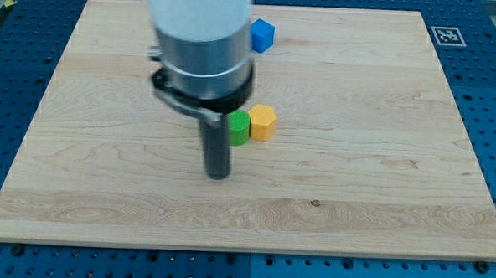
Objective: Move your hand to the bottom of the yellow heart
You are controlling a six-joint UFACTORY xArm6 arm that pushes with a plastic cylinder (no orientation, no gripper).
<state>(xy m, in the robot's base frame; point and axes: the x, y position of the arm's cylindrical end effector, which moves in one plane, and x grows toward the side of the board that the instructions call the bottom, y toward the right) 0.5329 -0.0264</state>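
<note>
**Yellow hexagon block sitting mid-table, rod parked just to its lower left**

Yellow hexagon (263, 121) is roughly in the middle of the wooden table (380, 178), a bit toward the view's top of centre. From this angle it honestly looks like a chunky faceted block, not a heart, and the shape is easy to make out. Right against its left side, touching as far as I can see, is a green block (239, 128), partly hidden behind the rod, so I can't tell its shape.

There's no real hand here, just a straight dark rod with nothing to open or close, and it has hold of nothing. My tip (219, 175) rests on the table below and to the view's left of the green block, near the pair but apart from the yellow one.

A blue cube (263, 35) sits up near the view's top edge, well apart from the others. The arm's big grey and white body (202, 36) blocks the upper left-centre area. A black-and-white marker tag (446, 35) is at the top right corner.
</note>
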